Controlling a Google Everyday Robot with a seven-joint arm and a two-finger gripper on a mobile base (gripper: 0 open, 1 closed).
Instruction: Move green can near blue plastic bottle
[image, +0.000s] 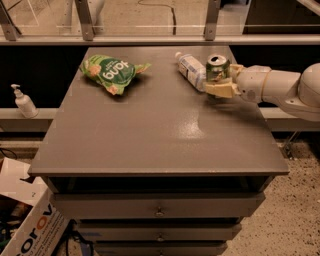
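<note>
The green can (217, 68) stands upright at the right back of the grey table (150, 130), silver top up. My gripper (222, 80) reaches in from the right and is shut on the can, one cream finger (220, 90) in front of it. The blue plastic bottle (190, 70) lies on its side just left of the can, white cap pointing to the back left, nearly touching the can.
A flat green snack bag (111, 73) lies at the table's back left. A white pump dispenser bottle (23, 102) stands on a ledge to the left. Drawers sit below the table top. A cardboard box (25, 220) is on the floor at lower left.
</note>
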